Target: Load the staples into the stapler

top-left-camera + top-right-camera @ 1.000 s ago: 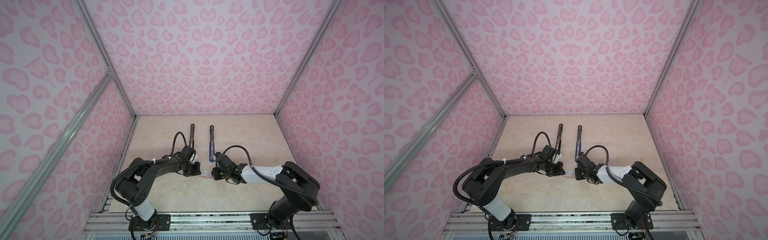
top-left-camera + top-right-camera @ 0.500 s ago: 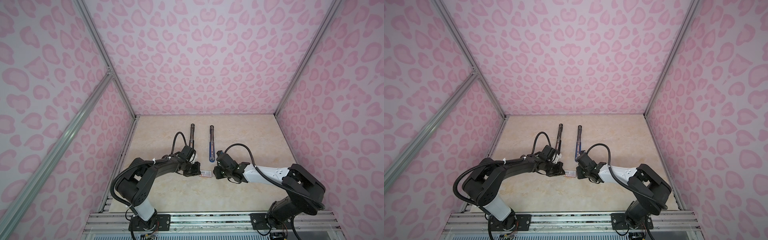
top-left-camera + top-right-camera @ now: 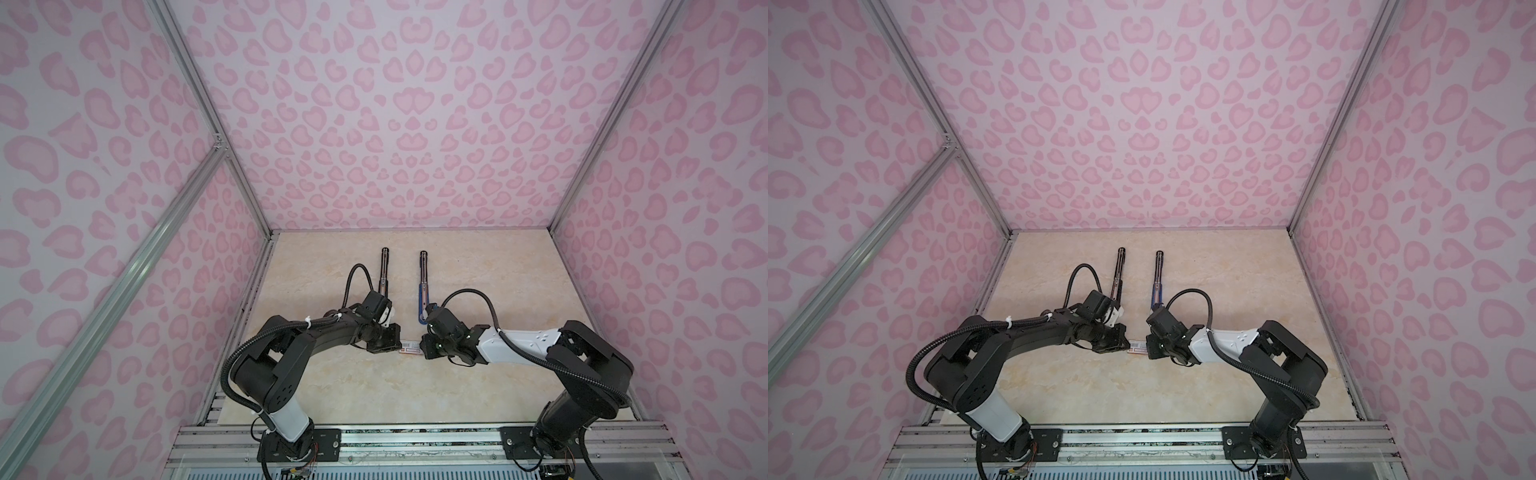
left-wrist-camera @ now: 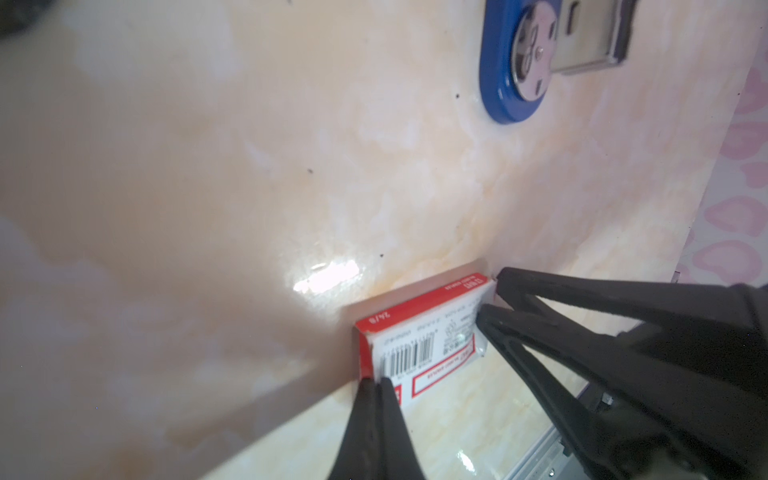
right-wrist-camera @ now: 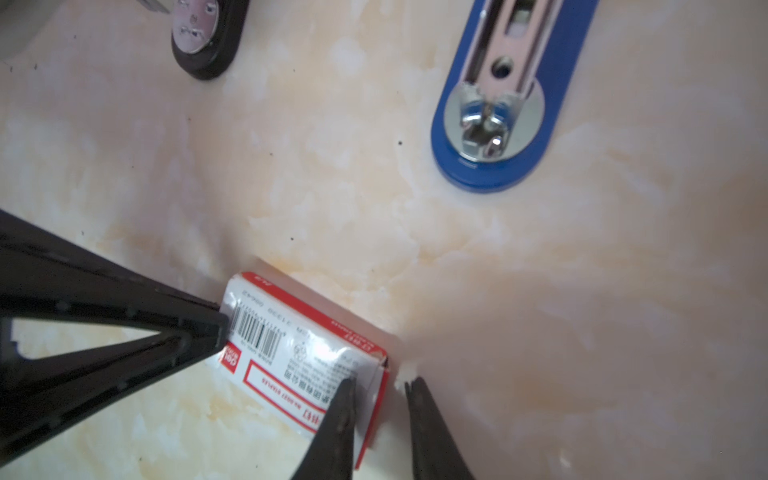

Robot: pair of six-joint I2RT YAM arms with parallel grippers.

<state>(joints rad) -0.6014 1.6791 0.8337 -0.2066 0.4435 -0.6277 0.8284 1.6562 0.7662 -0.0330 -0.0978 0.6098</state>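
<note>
A small white cardboard box with red label and barcode (image 3: 410, 348) lies on the beige marbled counter (image 3: 374, 399) between both arms. The left jaws are pressed fully together, fingertips (image 4: 368, 407) against its barcode end. The right jaws stand slightly apart astride the other end, gripping nothing. The blue stapler (image 3: 422, 291), opened flat, lies just beyond, a black stapler (image 3: 385, 266) beside it; the staples are unseen

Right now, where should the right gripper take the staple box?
Likely the short end nearest the right gripper, approached low from that side: the staple box lies flat and the shut left gripper blocks its barcode end.
</note>
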